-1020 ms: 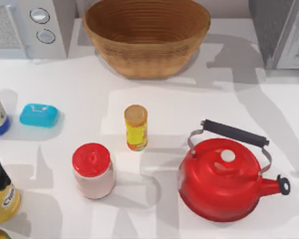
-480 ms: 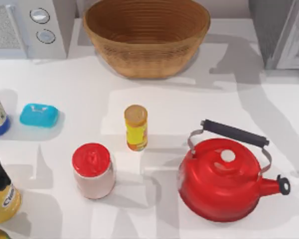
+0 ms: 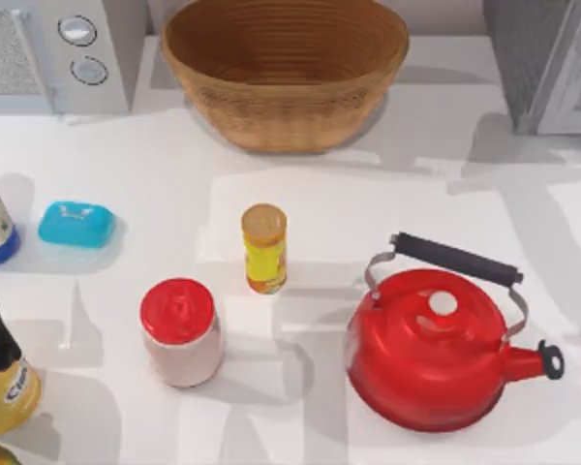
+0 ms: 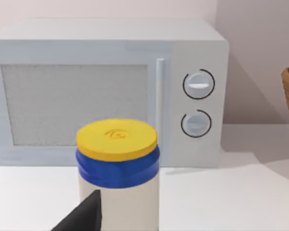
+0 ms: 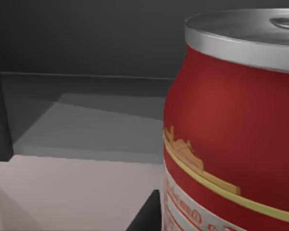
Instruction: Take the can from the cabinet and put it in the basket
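Note:
The can (image 5: 236,125), red with a silver top, stands very close in the right wrist view in front of the dark grey cabinet (image 5: 86,43), out of it. A dark part of my right gripper (image 5: 145,217) shows low beside the can. In the top view the cabinet (image 3: 523,58) is at the back right with its paler door (image 3: 579,87). The wicker basket (image 3: 286,68) sits at the back centre. A dark part of my left gripper (image 4: 82,216) shows beside a yellow-lidded jar (image 4: 118,173).
A white microwave (image 3: 58,53) stands at the back left. Mid-table are a yellow tube (image 3: 264,247), a red-lidded jar (image 3: 181,331) and a red kettle (image 3: 436,349). A blue soap bar (image 3: 76,224) and bottles (image 3: 0,368) line the left edge.
The arm's shadow on the right side of the table has drawn back toward the cabinet. Nothing on the table has moved.

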Robot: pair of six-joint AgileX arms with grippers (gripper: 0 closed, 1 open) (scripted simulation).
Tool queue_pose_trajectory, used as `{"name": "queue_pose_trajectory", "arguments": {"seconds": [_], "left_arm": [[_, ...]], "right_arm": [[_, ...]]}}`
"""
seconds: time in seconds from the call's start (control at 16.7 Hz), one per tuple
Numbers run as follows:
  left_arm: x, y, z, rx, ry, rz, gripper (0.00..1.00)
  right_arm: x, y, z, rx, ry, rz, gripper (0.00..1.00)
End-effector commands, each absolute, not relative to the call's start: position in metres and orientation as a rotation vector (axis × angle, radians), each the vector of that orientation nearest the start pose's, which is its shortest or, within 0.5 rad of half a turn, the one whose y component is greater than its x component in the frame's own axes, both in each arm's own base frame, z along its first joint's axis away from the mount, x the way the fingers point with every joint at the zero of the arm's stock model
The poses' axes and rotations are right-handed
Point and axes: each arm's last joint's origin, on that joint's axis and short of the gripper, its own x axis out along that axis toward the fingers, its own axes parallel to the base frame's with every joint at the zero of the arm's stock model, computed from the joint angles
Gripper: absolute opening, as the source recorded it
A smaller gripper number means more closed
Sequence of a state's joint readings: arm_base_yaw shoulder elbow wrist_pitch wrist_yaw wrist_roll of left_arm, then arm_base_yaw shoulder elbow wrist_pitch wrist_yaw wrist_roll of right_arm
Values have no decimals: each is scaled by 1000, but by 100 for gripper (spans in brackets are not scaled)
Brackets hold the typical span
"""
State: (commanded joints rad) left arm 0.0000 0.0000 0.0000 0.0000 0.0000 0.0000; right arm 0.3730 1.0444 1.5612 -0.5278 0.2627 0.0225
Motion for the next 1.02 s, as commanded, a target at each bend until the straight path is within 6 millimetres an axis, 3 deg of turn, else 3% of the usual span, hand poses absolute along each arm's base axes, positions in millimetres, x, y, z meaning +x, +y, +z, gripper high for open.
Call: {"name": "queue_pose_trajectory", "arguments": {"seconds": [0.18,0.48,0.66,0.84,1.02], "left_arm": [[106,-1,160,0,0,0,100],[106,-1,160,0,0,0,100],[106,-1,160,0,0,0,100],[106,-1,160,0,0,0,100],[106,-1,160,0,0,0,100]], "right_arm": [[148,42,436,1,54,138,0],[120,18,302,4,99,119,0],[110,8,234,6,77,82,0],[106,3,187,4,35,39,0],[106,-1,163,1,5,6,0]]}}
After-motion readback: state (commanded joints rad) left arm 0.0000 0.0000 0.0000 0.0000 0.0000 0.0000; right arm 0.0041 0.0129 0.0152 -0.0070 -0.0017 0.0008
